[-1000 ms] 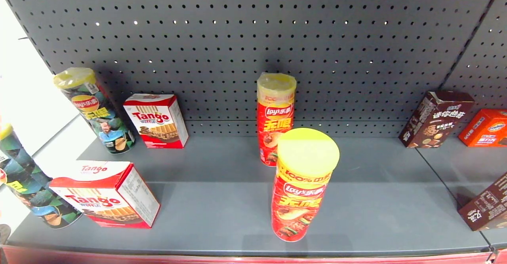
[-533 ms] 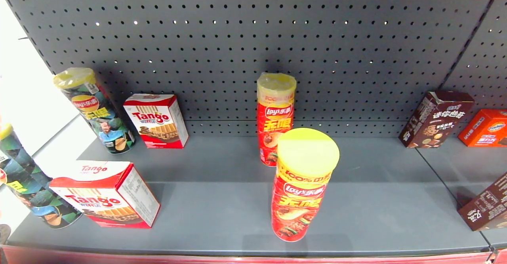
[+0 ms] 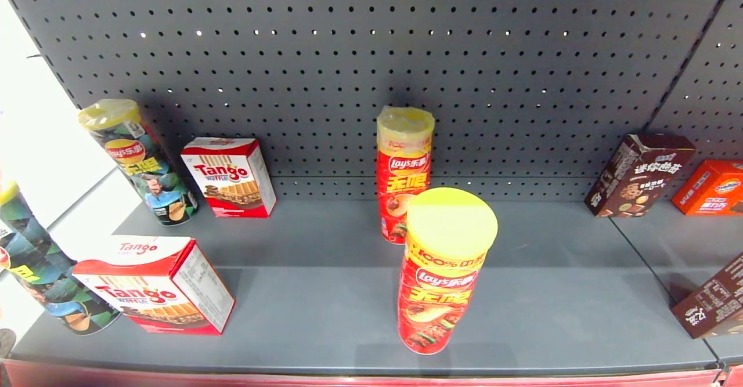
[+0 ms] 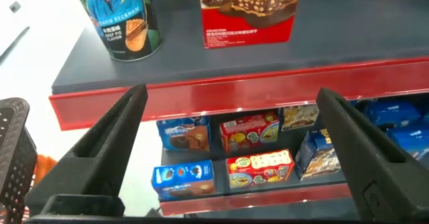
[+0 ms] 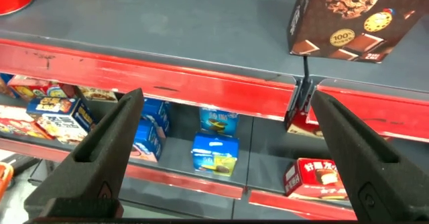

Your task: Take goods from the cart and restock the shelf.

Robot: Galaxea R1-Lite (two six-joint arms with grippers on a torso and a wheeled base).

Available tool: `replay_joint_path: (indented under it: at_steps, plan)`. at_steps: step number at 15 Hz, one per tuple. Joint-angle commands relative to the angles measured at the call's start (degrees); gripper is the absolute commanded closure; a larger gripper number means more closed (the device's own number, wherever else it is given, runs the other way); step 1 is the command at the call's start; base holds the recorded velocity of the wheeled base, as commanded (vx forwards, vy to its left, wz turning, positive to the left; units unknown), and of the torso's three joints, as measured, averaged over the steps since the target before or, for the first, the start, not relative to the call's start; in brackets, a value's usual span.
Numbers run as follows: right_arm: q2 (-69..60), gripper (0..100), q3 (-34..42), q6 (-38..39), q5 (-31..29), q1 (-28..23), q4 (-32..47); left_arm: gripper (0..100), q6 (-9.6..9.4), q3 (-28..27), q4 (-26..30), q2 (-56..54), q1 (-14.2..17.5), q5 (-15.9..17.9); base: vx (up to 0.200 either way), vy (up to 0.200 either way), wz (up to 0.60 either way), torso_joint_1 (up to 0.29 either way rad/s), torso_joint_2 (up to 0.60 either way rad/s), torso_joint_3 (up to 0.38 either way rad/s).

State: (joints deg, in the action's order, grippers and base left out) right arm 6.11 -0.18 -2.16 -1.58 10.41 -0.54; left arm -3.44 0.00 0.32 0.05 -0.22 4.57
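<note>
I'm seeing left end effector (image 4: 231, 95) and right end effector (image 5: 228, 95) spread, empty, facing the shelf's red lip (image 4: 281, 88) just ahead; lifting blindly, I'm risking clipping it

Dark grey pegboard back panel (image 3: 371, 56) up behind the shelf (image 3: 325, 294), and pinpricks of light (image 3: 198, 33) poke through several holes. White wall (image 3: 35, 120) beyond the left end. Straight ahead of the left gripper (image 4: 231, 93), the red front strip (image 4: 281, 90); below that, a lower tier (image 4: 268, 200). Right gripper (image 5: 228, 95) faces a metal bracket (image 5: 303, 93) where two bays meet.
</note>
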Motion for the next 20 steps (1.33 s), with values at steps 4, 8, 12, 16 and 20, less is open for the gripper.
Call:
replay_joint_path:
  at_steps: [4, 8, 12, 16, 20]
  plan:
    - [23.3, 0, -24.6, 4.9, 1.6, -0.9, -3.2, 0, -0.17, 0.0, 0.0, 0.3, 0.0, 0.2, 0.000, 0.000, 0.00, 0.000, 0.00, 0.000]
    - [42.6, 0, -37.3, -0.1, 2.4, 6.6, -4.0, 0, -0.08, 0.0, -0.1, 0.3, 0.0, 0.3, 0.000, 0.000, 0.00, 0.000, 0.00, 0.000]
    - [53.8, 0, -39.2, -0.6, 1.9, 16.6, -8.7, 0, 0.45, 0.0, -0.1, 0.3, 0.0, 0.3, 0.000, 0.000, 0.00, 0.000, 0.00, 0.000]
    - [61.2, 0, -39.9, -0.6, 2.1, 21.5, -10.3, 0, 0.89, 0.0, -0.1, 0.3, 0.0, 0.3, 0.000, 0.000, 0.00, 0.000, 0.00, 0.000]
    - [67.4, 0, -39.9, -0.6, 2.4, 25.4, -12.2, 0, 0.98, 0.0, -0.1, 0.3, 0.0, 0.3, 0.000, 0.000, 0.00, 0.000, 0.00, 0.000]
